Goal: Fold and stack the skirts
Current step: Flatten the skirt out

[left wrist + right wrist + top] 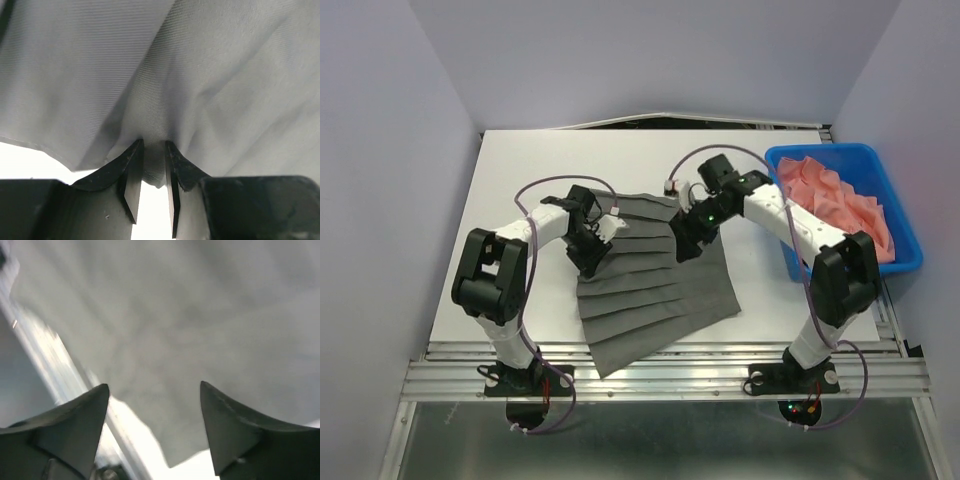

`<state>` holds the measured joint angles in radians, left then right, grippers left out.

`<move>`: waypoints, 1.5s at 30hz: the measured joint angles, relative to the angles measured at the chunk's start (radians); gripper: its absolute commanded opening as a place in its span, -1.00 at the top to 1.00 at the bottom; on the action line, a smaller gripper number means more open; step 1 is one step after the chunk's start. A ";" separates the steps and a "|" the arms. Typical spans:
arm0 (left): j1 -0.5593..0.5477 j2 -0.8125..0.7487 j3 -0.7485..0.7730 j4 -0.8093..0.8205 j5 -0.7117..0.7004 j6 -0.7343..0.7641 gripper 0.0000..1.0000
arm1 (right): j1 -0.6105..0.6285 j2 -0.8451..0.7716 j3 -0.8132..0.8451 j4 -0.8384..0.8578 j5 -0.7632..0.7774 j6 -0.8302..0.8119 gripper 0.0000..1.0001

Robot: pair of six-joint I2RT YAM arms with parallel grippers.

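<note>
A dark grey pleated skirt [655, 290] lies spread across the middle of the white table, its near corner hanging over the front edge. My left gripper [592, 262] sits at the skirt's left edge. In the left wrist view its jaws [154, 145] are slightly open around a fold of the grey skirt [210, 75], with cloth loose between the fingers. My right gripper [685, 250] hovers over the skirt's upper right part. In the right wrist view it [152, 387] stands open, with the grey skirt [200, 315] below it and nothing between the fingers.
A blue bin [900, 215] stands at the table's right edge with crumpled pink cloth [840, 195] in it. Metal rails [670, 375] run along the table's near edge by the arm bases. Grey walls close in on both sides.
</note>
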<state>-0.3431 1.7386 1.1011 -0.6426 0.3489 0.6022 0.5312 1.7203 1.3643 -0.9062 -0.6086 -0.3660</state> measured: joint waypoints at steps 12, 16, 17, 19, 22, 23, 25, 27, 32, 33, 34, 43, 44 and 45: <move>0.114 0.045 0.543 -0.241 0.190 0.137 -0.36 | -0.327 0.354 0.663 -0.028 0.121 -0.025 -0.52; 0.182 0.148 0.808 -0.164 0.235 0.074 -0.37 | -0.325 0.499 0.711 -0.028 0.160 -0.043 -0.52; 0.194 0.176 0.849 -0.145 0.241 0.058 -0.38 | -0.325 0.513 0.711 -0.029 0.170 -0.050 -0.52; 0.217 0.255 0.924 -0.106 0.245 0.012 -0.38 | -0.327 0.548 0.711 -0.028 0.180 -0.065 -0.52; 0.241 0.375 0.980 -0.059 0.245 -0.048 -0.38 | -0.333 0.570 0.702 -0.021 0.195 -0.093 -0.51; 0.244 0.425 0.992 -0.042 0.245 -0.073 -0.38 | -0.335 0.570 0.690 -0.014 0.197 -0.107 -0.48; 0.245 0.496 0.996 -0.018 0.246 -0.106 -0.38 | -0.337 0.570 0.663 0.000 0.199 -0.129 -0.41; 0.243 0.562 0.996 -0.003 0.247 -0.137 -0.38 | -0.340 0.570 0.629 0.003 0.198 -0.146 -0.38; 0.238 0.645 0.996 0.009 0.253 -0.165 -0.38 | -0.341 0.571 0.557 -0.002 0.191 -0.190 -0.30; 0.237 0.649 0.993 0.010 0.252 -0.161 -0.38 | -0.341 0.572 0.552 -0.002 0.188 -0.202 -0.29; 0.235 0.649 0.988 0.010 0.253 -0.156 -0.36 | -0.341 0.572 0.552 -0.001 0.185 -0.209 -0.21; 0.231 0.623 0.874 -0.002 0.254 -0.068 0.18 | -0.342 0.577 0.552 -0.007 0.163 -0.244 -0.45; 0.231 0.622 0.870 -0.006 0.254 -0.055 0.32 | -0.342 0.577 0.553 -0.010 0.163 -0.246 -0.50; 0.231 0.621 0.870 -0.011 0.253 -0.047 0.40 | -0.342 0.577 0.554 -0.012 0.163 -0.244 -0.54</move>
<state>-0.1120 2.3600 1.9709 -0.6540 0.6014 0.5552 0.1894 2.2971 1.9182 -0.9180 -0.4454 -0.6098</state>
